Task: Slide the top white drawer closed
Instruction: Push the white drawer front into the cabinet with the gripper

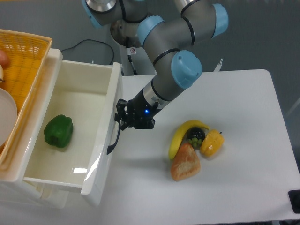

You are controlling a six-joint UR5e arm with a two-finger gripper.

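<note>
top white drawer [104,140] open, gripper [121,117] at handle

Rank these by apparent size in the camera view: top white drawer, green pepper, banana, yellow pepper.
1. top white drawer
2. banana
3. green pepper
4. yellow pepper

Banana and green pepper look close; that order is unsure.
</note>
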